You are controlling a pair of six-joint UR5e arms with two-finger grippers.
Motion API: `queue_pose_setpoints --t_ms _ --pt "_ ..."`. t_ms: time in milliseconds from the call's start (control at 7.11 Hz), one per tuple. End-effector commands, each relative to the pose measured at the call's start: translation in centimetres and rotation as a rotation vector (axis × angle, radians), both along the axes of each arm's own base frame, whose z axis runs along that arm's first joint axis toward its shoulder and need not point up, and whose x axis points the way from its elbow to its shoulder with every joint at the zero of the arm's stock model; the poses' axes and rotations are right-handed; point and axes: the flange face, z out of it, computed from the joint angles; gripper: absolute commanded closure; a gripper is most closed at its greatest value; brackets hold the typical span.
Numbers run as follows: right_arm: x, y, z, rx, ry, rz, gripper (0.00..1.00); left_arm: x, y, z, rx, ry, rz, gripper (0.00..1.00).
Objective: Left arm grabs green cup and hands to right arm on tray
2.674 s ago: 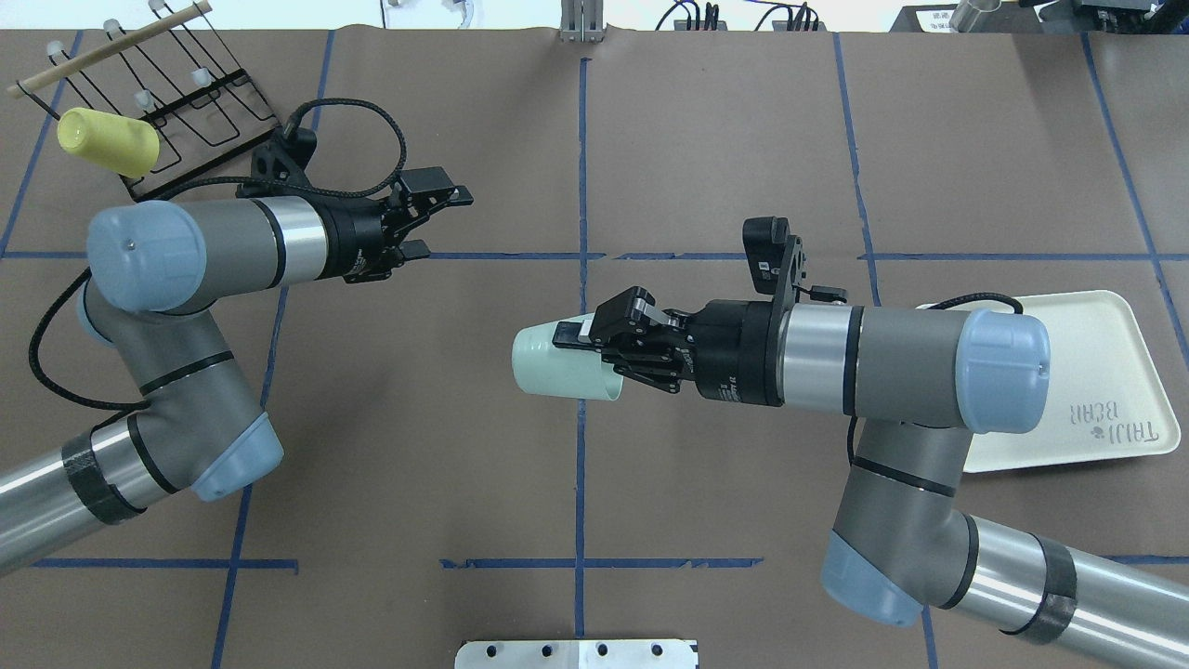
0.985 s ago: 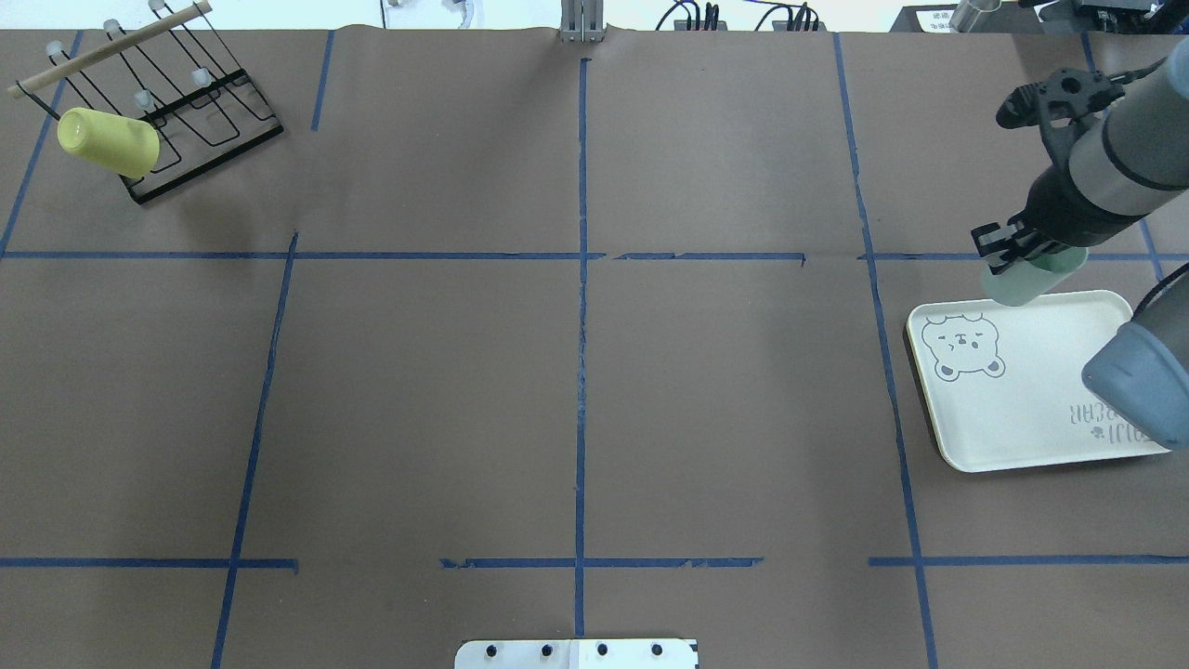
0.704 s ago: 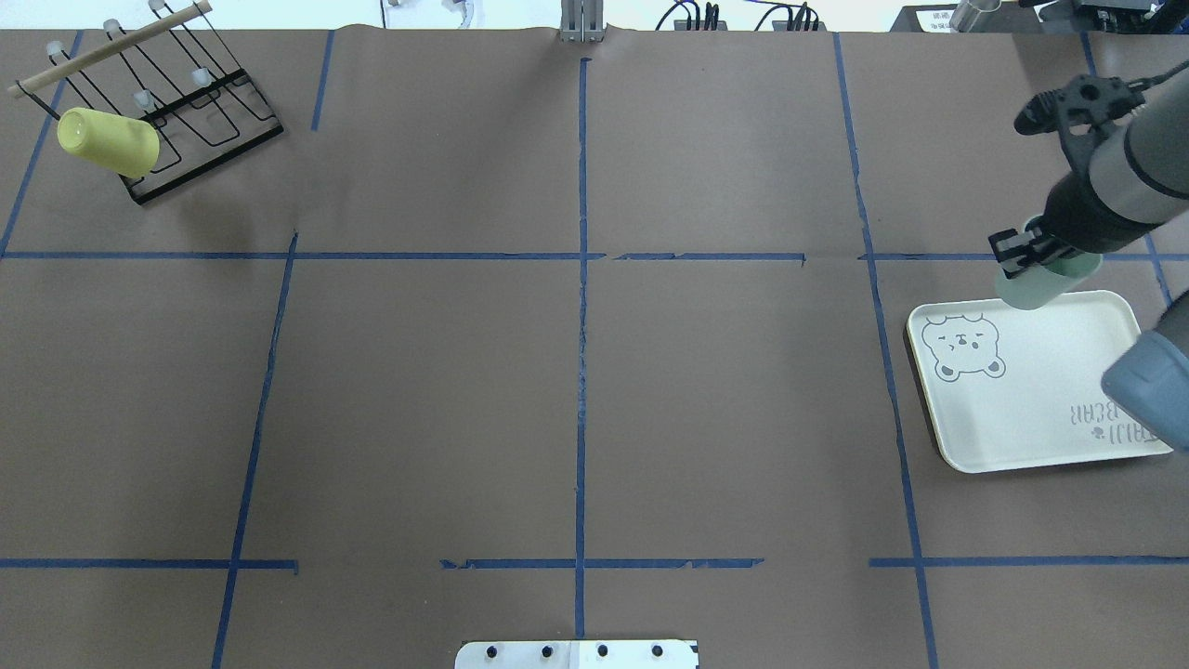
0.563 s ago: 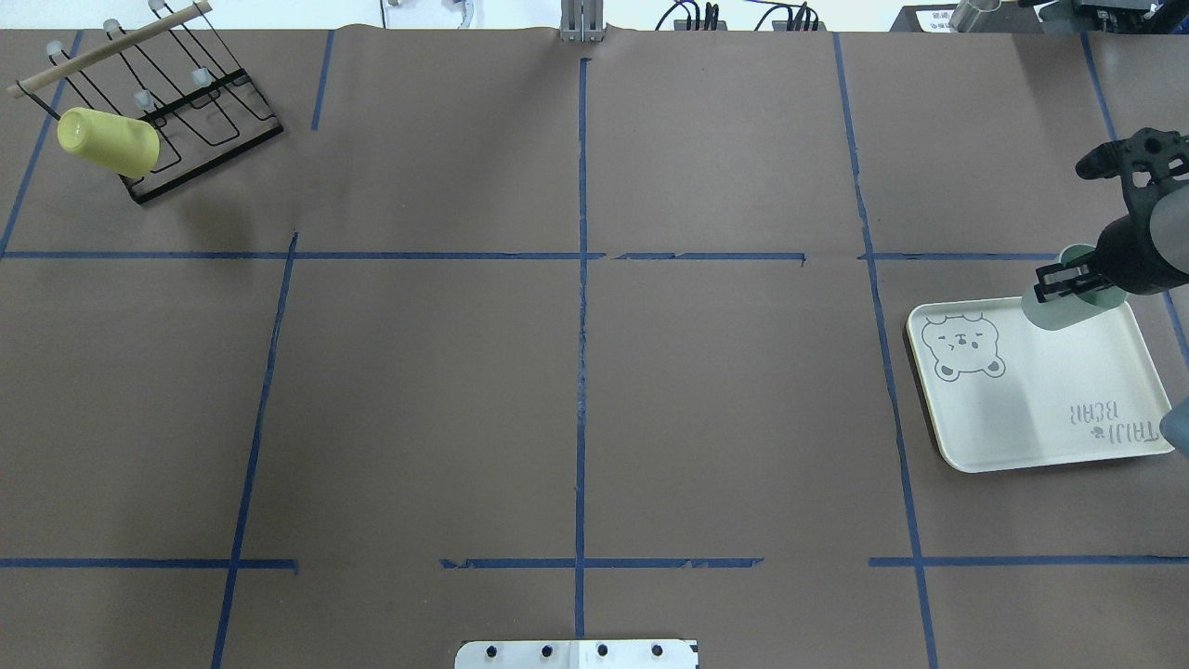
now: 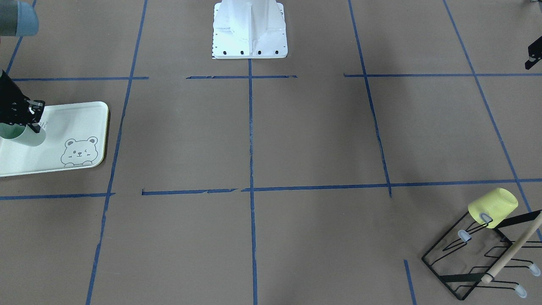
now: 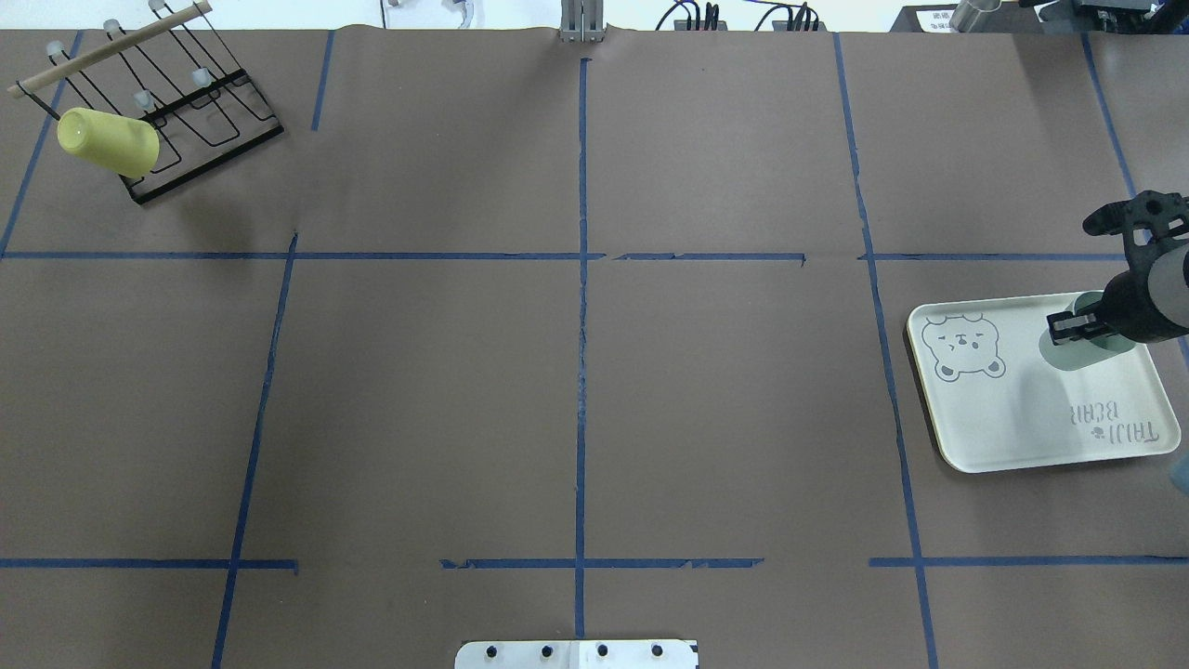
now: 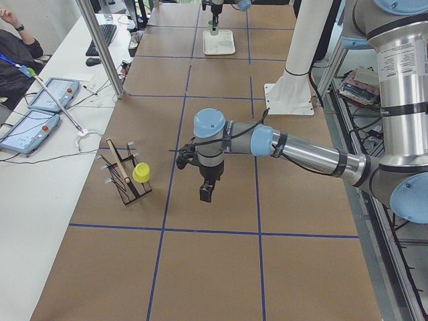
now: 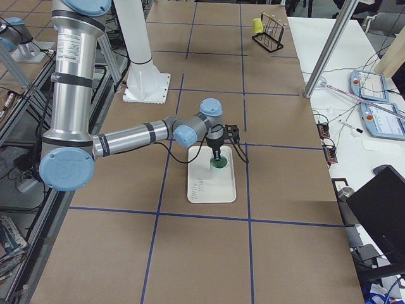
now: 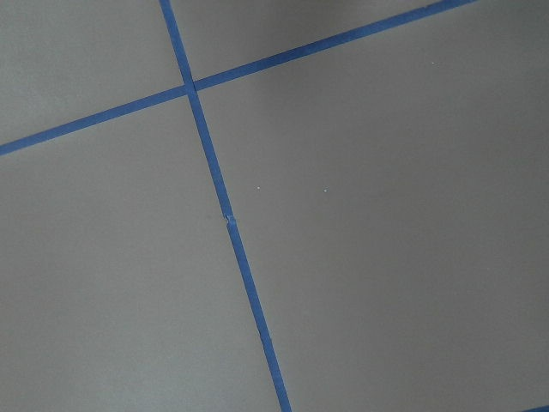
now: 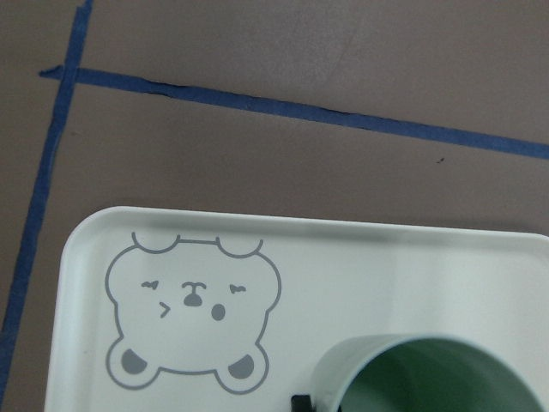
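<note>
The green cup [image 6: 1064, 354] stands mouth up over the far right part of the tray [image 6: 1003, 418]. My right gripper [image 6: 1070, 330] is shut on its rim, one finger inside and one outside. I cannot tell whether the cup's base touches the tray. The front view shows the cup [image 5: 19, 134] under the gripper [image 5: 29, 120] on the tray [image 5: 63, 123]. The right wrist view shows the cup's open mouth [image 10: 429, 378] beside the bear drawing on the tray [image 10: 343, 283]. My left gripper [image 7: 207, 192] hangs above bare table near the rack side. I cannot tell whether it is open or shut.
A pale yellow cup [image 6: 107, 141] hangs on a black wire rack [image 6: 195, 121] at the far left corner. The robot's white base [image 5: 250, 29] stands at the middle of the near edge. Blue tape lines cross the brown table cover.
My right gripper has carried the green cup from beyond the tray's far edge to over the tray and lower. The left arm, open-handed at first, has left the overhead view.
</note>
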Motion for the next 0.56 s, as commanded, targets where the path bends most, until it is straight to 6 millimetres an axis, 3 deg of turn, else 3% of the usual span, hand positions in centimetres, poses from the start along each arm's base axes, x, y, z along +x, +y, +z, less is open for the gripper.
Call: queue_pose_setpoints --t_ms 0,141,281,422 --pt "-2.57 0.87 0.34 -0.016 -0.031 0.041 0.77 0.1 0.02 -0.09 -0.002 0.016 0.0 0.0" --pt "-2.45 0.99 0.48 -0.014 -0.028 0.039 0.6 0.11 -0.05 0.0 -0.004 0.016 0.0 0.0" --pt "-2.36 0.97 0.58 -0.009 -0.021 0.043 0.01 0.12 -0.04 -0.09 -0.002 0.017 0.0 0.0" --pt "-2.27 0.85 0.65 -0.002 -0.011 0.052 0.0 0.13 -0.1 -0.15 -0.001 0.017 0.0 0.0"
